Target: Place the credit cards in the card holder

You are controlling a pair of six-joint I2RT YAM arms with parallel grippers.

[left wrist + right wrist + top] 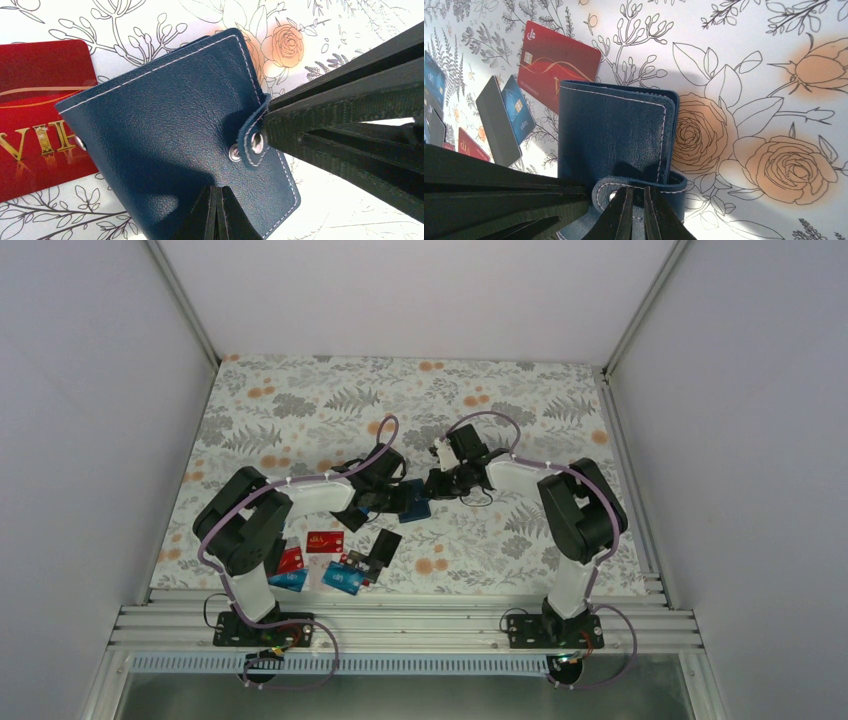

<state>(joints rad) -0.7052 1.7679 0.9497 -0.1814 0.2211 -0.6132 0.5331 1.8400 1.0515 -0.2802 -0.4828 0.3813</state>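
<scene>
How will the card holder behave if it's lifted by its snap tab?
The card holder looks like soft stitched leather, so it would likely flex rather than stay rigid. Its tab curls loosely, unsnapped, so the cover may flop open. The grained surface probably resists slipping.

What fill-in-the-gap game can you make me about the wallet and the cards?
1. The card holder is dark ___.
2. The card with gold letters lying next to it is ___.
3. The holder's snap tab sits right at the fingertips of the ___ gripper.

Missing words: blue, red, right.
</scene>
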